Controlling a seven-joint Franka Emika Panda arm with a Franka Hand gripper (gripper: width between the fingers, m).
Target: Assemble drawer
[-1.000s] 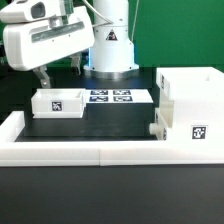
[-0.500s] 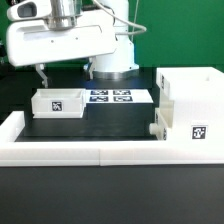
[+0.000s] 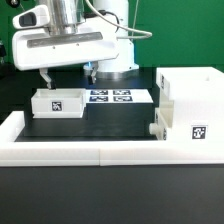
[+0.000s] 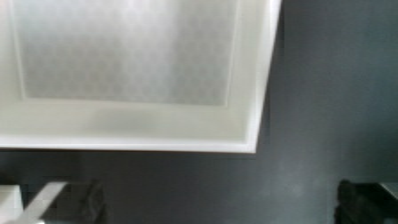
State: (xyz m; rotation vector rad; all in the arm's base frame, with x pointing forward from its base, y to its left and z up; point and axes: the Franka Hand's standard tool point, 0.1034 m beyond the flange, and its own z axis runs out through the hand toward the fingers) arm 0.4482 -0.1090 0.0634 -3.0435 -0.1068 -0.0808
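A small open-top white tray (image 3: 57, 102) with a square tag on its front stands on the black table at the exterior view's left. The tall white casing (image 3: 190, 100) stands at the right, with a small white part (image 3: 157, 130) low against its left side. My gripper (image 3: 67, 77) hangs open just above and behind the tray, one finger (image 3: 45, 78) over its left end. In the wrist view the tray's hollow (image 4: 134, 60) is seen from above, and my gripper (image 4: 210, 205) is spread wide over bare table beside the tray's rim. It holds nothing.
The marker board (image 3: 112, 97) lies flat just right of the tray. A long low white border rail (image 3: 80, 150) runs along the front and up the left side (image 3: 10, 125). The arm's base (image 3: 110, 55) stands behind.
The gripper has moved toward the exterior view's right and slightly down, coming over the small tray. The tray and casing have not moved.
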